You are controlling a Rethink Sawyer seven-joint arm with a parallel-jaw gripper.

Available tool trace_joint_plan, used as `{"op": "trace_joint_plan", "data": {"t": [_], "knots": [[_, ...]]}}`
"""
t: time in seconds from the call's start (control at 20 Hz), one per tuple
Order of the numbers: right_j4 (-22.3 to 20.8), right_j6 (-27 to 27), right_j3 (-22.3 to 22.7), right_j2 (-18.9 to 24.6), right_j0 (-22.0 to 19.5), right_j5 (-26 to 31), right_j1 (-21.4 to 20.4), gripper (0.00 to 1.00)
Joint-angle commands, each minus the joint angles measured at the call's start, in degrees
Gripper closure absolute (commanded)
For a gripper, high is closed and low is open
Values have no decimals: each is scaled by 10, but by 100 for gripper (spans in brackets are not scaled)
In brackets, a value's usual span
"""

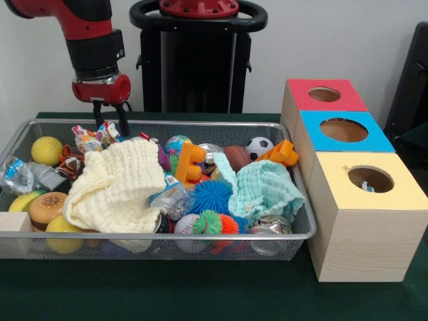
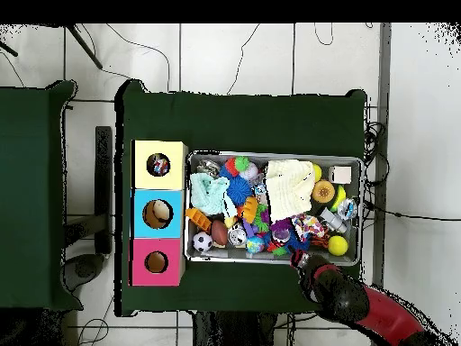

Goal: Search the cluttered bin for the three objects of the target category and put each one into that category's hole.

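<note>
Green felt carries your wire mesh bin (image 1: 302, 231); the red-and-black gripper (image 1: 112, 124) hangs empty, fingers spread, over its far rim, ready to dig. Your targets likely hide under the cream muslin cloth (image 1: 117, 190).

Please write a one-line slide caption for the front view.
Open gripper hangs over the far edge of a toy-filled wire bin, beside red, blue and yellow boxes.

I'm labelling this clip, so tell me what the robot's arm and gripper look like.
The arm is glossy red with a black cylindrical wrist section. Below it sits a red rounded collar, then the gripper with two thin dark fingers. No markings are legible.
</note>
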Motion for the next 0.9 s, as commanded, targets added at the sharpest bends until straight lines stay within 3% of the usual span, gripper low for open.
{"op": "trace_joint_plan", "data": {"t": [0.05, 0.35, 0.9], "knots": [[-7, -2, -81, 49, 25, 51, 20, 0], [8, 3, -100, 42, 55, 75, 16, 0], [51, 11, -141, 52, 70, 156, -10, 0]]}}
